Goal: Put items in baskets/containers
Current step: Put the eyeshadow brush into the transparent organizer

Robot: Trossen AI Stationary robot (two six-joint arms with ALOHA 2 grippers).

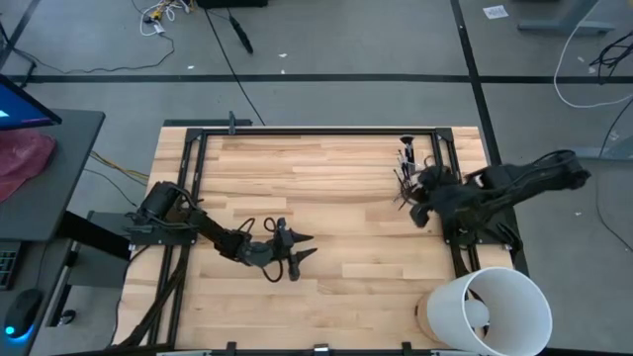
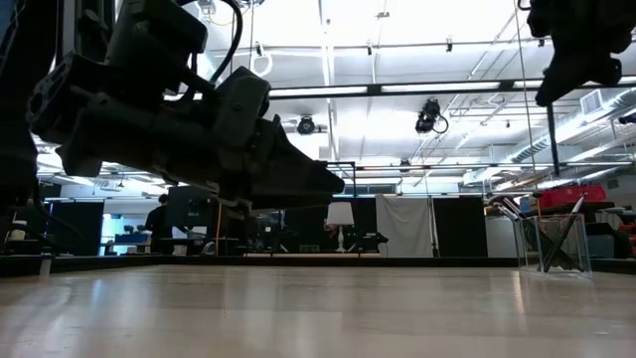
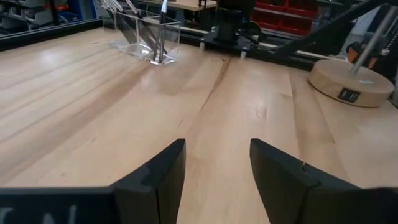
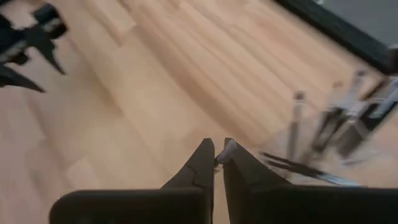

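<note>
A small clear cup (image 1: 407, 178) stands near the table's far right edge. Several dark slender brushes (image 3: 140, 28) stand in it and lean on its rim; the low view shows the cup (image 2: 556, 244) upright on the wood. My left gripper (image 1: 309, 245) hovers low over the middle of the table, open, with only bare wood between its fingers (image 3: 214, 149). My right gripper (image 1: 419, 214) is raised near the cup, its fingers shut (image 4: 219, 149) and slanting down. A small pale speck shows at its tips; I cannot tell what it is.
A lamp with a large white shade stands at the near right corner, on a round wooden base (image 3: 351, 84). A black frame (image 1: 316, 132) runs along the far and side edges. Open wood (image 1: 356, 208) lies between the two grippers.
</note>
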